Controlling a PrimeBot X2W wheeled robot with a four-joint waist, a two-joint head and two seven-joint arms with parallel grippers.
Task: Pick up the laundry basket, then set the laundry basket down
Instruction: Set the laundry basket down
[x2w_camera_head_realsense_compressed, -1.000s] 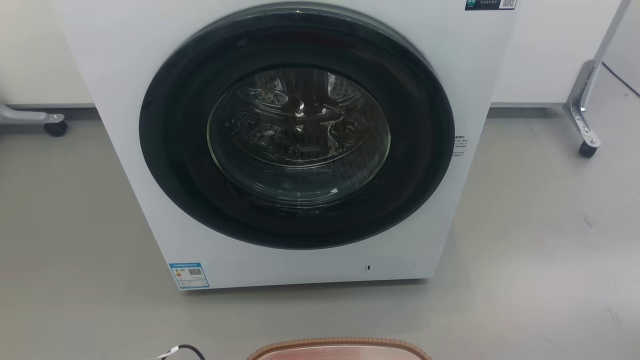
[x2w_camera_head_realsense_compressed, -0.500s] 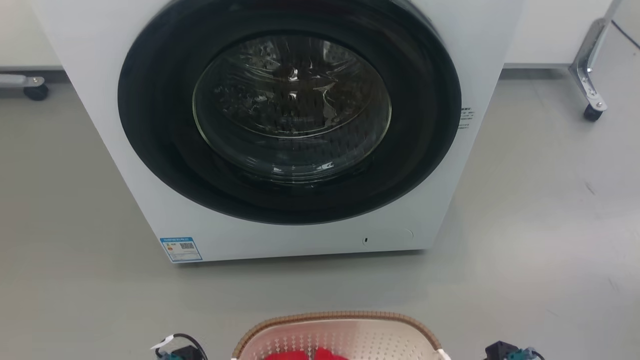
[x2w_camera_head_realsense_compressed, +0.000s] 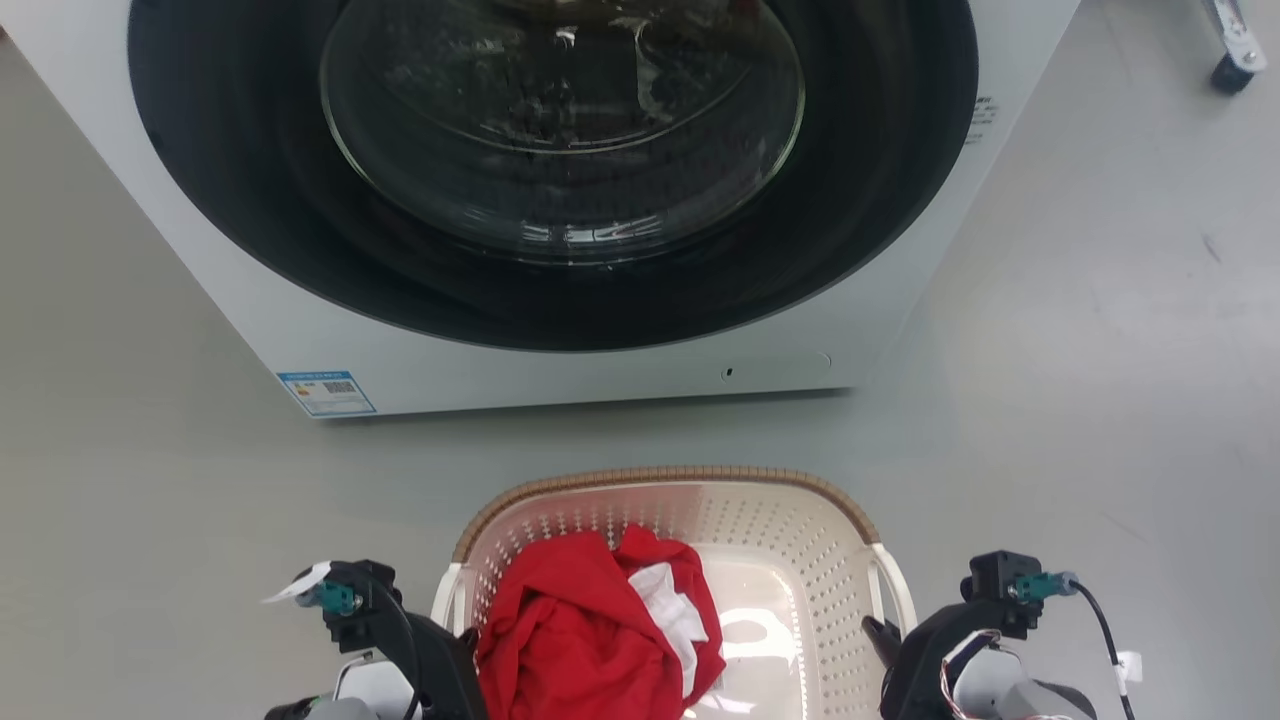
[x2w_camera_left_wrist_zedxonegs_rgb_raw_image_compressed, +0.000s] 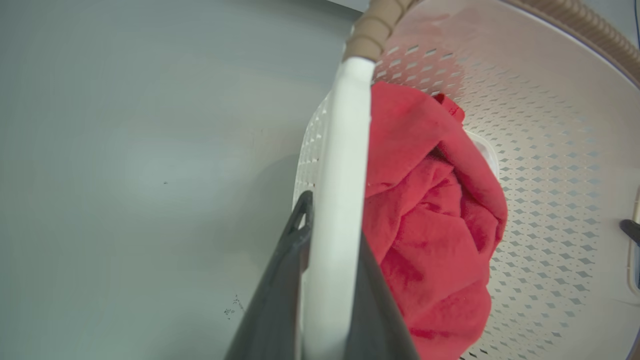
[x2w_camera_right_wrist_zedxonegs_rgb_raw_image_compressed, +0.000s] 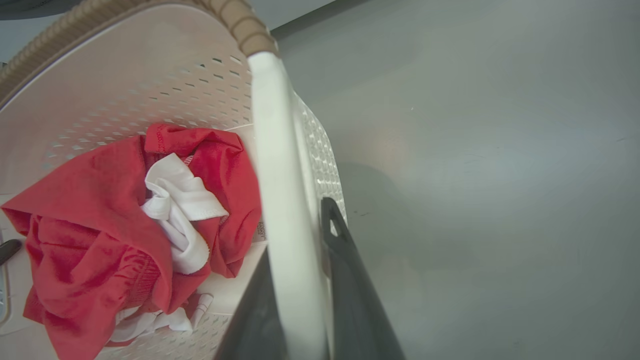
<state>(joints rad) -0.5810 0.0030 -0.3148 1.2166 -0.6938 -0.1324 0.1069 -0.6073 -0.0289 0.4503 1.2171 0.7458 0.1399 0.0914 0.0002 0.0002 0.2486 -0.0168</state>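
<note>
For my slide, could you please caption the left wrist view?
Left gripper, jaws shut on the laundry basket handle; red clothes inside.

The left arm ends in a black housing with a teal plug, a white tag and a looping black cable, above a pale grey shell. The right arm is black too, with a teal plug, a tagged black cable and thin red and white wires. The left jaws have matte charcoal fingers, tapering, with a slotted eye near the tip. The right jaws' fingers look the same.
</note>
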